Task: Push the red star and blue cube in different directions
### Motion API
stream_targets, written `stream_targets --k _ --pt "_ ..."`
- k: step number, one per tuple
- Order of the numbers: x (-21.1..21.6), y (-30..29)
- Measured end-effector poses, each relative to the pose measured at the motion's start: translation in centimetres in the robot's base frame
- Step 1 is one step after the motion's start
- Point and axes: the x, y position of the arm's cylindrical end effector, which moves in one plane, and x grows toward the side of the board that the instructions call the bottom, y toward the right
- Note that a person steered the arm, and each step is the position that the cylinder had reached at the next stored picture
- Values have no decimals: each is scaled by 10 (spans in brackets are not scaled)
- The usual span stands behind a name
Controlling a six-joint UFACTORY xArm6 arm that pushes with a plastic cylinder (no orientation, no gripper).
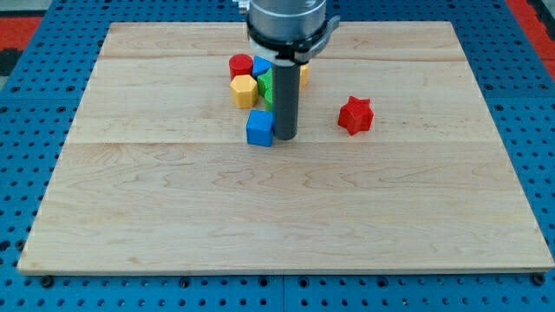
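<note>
Presently, my tip point(285, 138) is sitting against the blue cube's point(259, 128) right side on the desk point(277, 217), red star point(355, 115) lying apart rightward; no claw is showing.

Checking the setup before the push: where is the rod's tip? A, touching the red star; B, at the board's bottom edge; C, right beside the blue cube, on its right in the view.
C: my tip stands right beside the blue cube, well left of the red star.

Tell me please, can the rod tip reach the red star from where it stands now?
Probably yes. My tip stands just right of the blue cube, and the bare board between it and the red star holds no other block.
</note>
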Motion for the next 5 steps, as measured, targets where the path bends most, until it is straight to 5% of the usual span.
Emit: stream_targets --k 1,5 --pt "7 31" --pt "9 -49"
